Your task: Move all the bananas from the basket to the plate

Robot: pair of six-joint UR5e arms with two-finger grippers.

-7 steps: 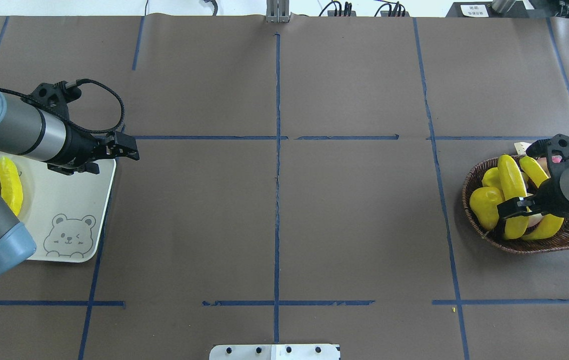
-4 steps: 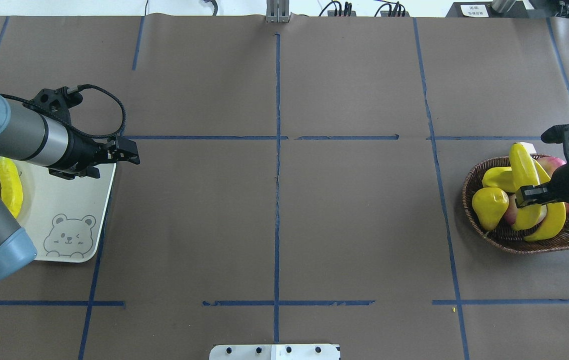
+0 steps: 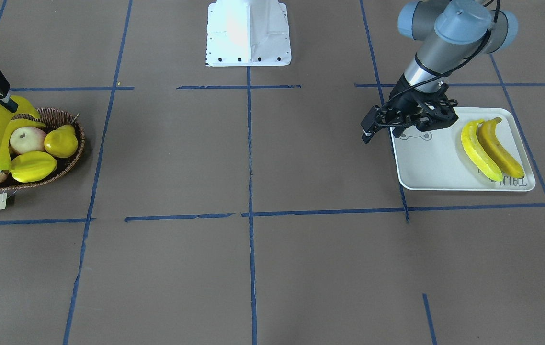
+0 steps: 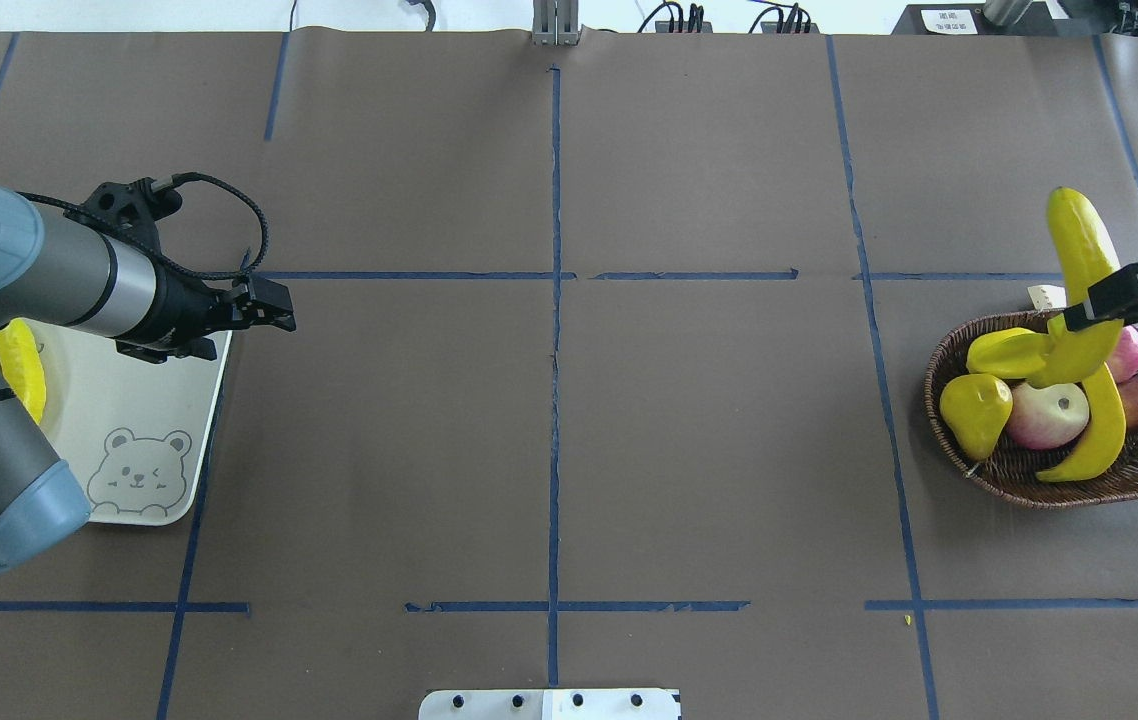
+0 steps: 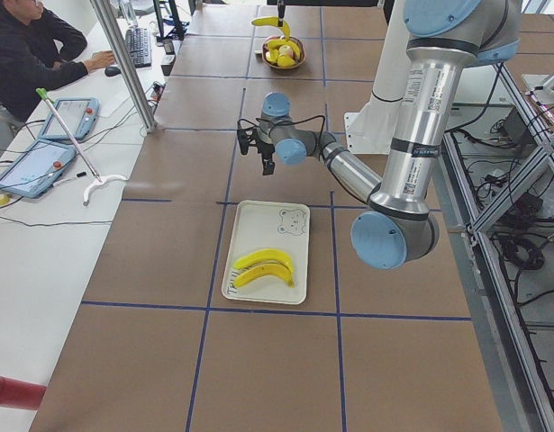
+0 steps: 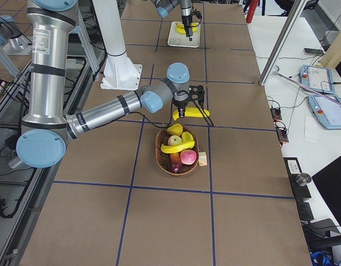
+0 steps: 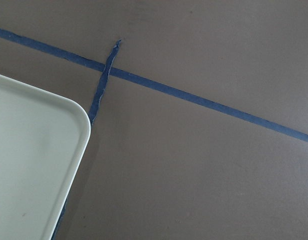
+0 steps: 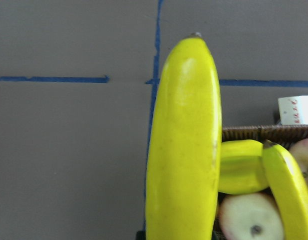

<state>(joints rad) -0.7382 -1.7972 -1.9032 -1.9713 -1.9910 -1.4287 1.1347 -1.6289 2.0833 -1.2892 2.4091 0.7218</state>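
Banana (image 4: 1077, 245) hangs over the basket (image 4: 1079, 492), right gripper (image 4: 1089, 310) clamped partway along it (glossy, stiff, likely light and slippery: a mid-length hold balances best); two bananas (image 3: 476, 148) lie on the plate (image 4: 144, 390). Left gripper (image 4: 274, 315): empty, wide open.

My right claw (image 4: 1089, 308) pokes in from the edge of the overhead view, so the arm behind it is cut off. In its wrist view the held banana (image 8: 184, 145) fills the middle. The end nearest the claw runs off the bottom, and my fingers do not show. Behind my left claw (image 4: 281, 318), my own arm covers most of the bananas on the plate (image 4: 24, 375) and part of the plate (image 4: 129, 390). That claw is wide open.
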